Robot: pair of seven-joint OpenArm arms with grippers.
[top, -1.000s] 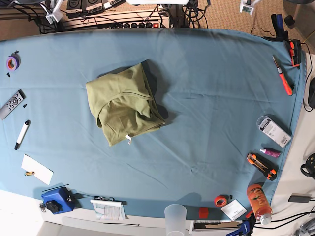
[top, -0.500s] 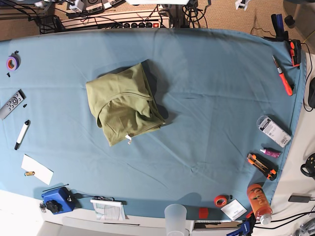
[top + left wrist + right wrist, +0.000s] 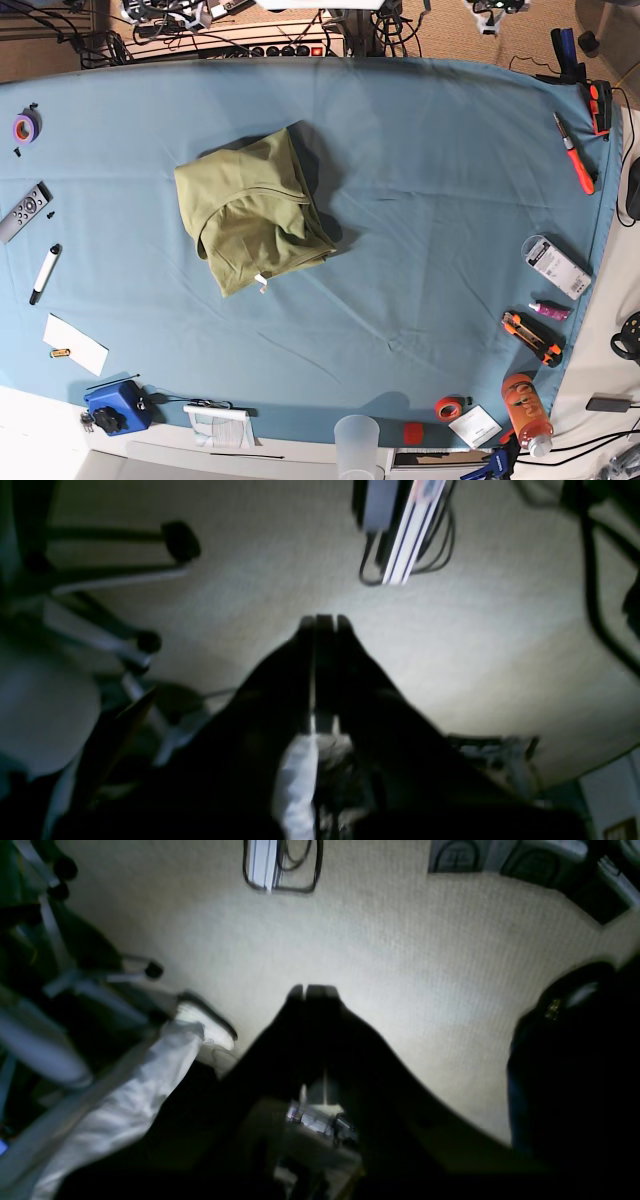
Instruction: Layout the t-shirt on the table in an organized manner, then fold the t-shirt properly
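Right gripper (image 3: 312, 990), a dark two-fingered claw, shows in its own wrist view with the fingers pressed together on nothing, pointing at pale carpet off the table. Left gripper (image 3: 324, 621), its twin, is likewise pinched together and empty above the floor. Only the ends of both arms appear in the base view, at its top edge, so both sit beyond the far edge of the wide teal-blue cloth-covered table (image 3: 450, 200).

The large olive-green cotton t-shirt (image 3: 252, 212) lies in a compact folded bundle left of the table's centre, nearer the far edge than the near one, its long axis running from far-left to near-right, with a small white tag at its near edge. Being on the base view's left, it looks closer to the right arm, which I judge better placed to reach it
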